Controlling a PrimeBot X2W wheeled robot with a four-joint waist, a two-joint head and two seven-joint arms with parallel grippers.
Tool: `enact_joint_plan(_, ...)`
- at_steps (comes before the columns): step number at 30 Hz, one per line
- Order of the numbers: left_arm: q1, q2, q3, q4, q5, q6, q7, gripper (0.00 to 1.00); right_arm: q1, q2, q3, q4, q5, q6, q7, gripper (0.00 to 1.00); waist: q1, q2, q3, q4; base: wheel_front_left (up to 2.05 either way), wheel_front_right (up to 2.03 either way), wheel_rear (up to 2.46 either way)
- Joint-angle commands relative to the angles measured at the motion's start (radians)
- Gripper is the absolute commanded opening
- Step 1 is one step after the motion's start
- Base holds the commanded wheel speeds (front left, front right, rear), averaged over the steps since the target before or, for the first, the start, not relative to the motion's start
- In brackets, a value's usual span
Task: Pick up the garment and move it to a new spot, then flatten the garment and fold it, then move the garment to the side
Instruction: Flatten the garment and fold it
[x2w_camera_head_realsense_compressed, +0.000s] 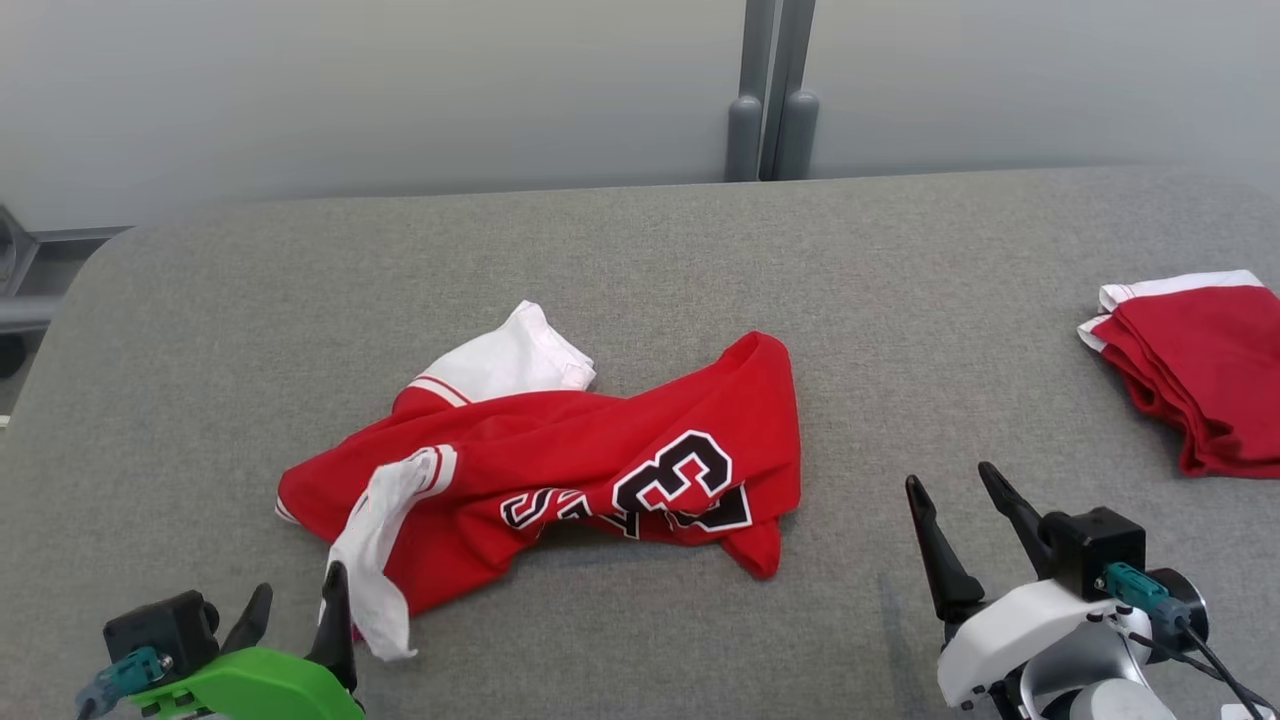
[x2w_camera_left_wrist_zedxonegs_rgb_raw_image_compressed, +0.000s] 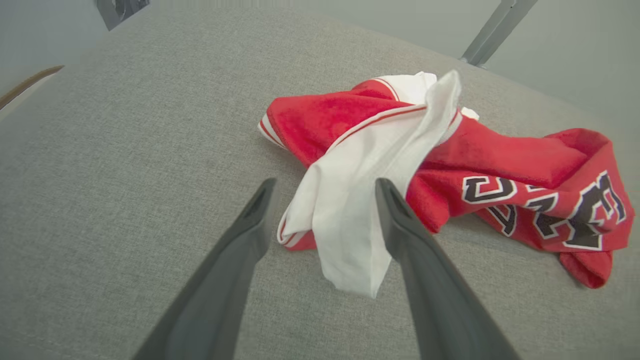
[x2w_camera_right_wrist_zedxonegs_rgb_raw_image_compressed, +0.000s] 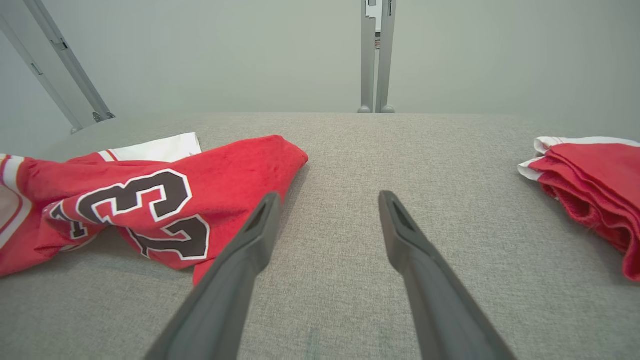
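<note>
Jersey (x2w_camera_head_realsense_compressed: 560, 470) crumpled, not flat yet. Left gripper (x2w_camera_head_realsense_compressed: 300, 580) gaping by the white sleeve (x2w_camera_head_realsense_compressed: 375, 540), right gripper (x2w_camera_head_realsense_compressed: 948, 475) gaping too, nothing held, likely prepping to smooth it.

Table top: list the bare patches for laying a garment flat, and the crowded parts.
Widest free patch: the far strip of table behind the crumpled jersey. Also bare: between the jersey and the folded red garment, ahead of the right gripper. Crowded: front left, where the jersey's white sleeve lies by the left gripper.
</note>
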Motion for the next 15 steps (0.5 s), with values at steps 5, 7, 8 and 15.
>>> enact_joint_plan(5, -0.020, 0.050, -0.028, -0.031, 0.057, -0.106, -0.039, 1.00, -0.001, -0.001, -0.010, -0.004, -0.040, -0.001, 0.033, 1.00, 0.0000, 0.0000, -0.024, 0.029, 0.00, 0.00, 0.00)
enact_joint_plan(7, -0.047, 0.061, -0.054, -0.035, 0.086, -0.159, -0.052, 1.00, -0.016, -0.002, -0.008, 0.000, -0.053, -0.001, 0.053, 1.00, 0.0000, 0.0000, -0.031, 0.039, 0.00, 0.00, 0.00)
enact_joint_plan(8, -0.058, 0.059, -0.068, -0.036, 0.102, -0.190, -0.060, 1.00, -0.025, -0.006, -0.007, 0.002, -0.053, -0.001, 0.065, 1.00, 0.0000, 0.0000, -0.034, 0.046, 0.00, 0.00, 0.00)
enact_joint_plan(15, -0.128, 0.009, -0.150, 0.027, 0.234, -0.354, -0.146, 1.00, -0.143, -0.086, 0.023, 0.073, 0.022, -0.001, 0.209, 1.00, 0.0000, 0.0000, -0.044, 0.104, 0.00, 0.00, 0.00)
